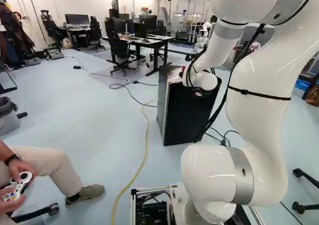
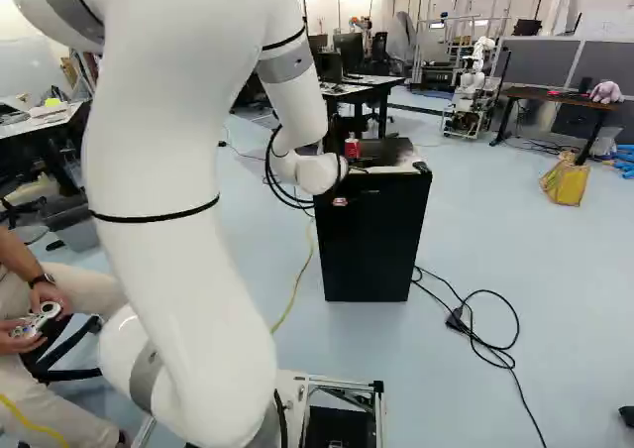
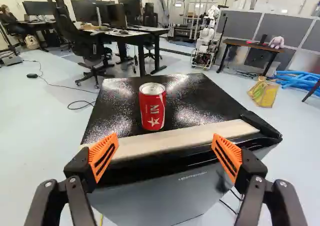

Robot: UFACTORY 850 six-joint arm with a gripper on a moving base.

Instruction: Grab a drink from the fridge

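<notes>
My pincer (image 1: pixel 202 92) is open, its two fingers spread wide, an orange pad (image 3: pixel 103 157) on the inner side of each, with nothing gripped between them. It is at the front of a small black fridge (image 2: pixel 369 255), near the top edge; whether it touches the fridge, I cannot tell.

The drink, a red can (image 3: pixel 152 108), stands upright on top of the fridge, outside it. In my wrist view it is ahead of my fingers and between their lines, beyond a pale strip (image 3: pixel 180 139) that runs along the front of the dark, speckled top. The can is apart from both pads. A black fitting (image 3: pixel 260 124) sits at one front corner of the top.

My white arm (image 1: pixel 259 85) reaches forward to the fridge from the base. On the pale blue floor, a yellow cable (image 1: pixel 145 150) runs beside the fridge, and a black cord (image 2: pixel 485 344) lies in loops on the other side. Behind the fridge are an office chair (image 3: pixel 85 38) and a desk with monitors (image 3: pixel 126 34). Farther back stands another robot (image 3: pixel 204 41).
</notes>
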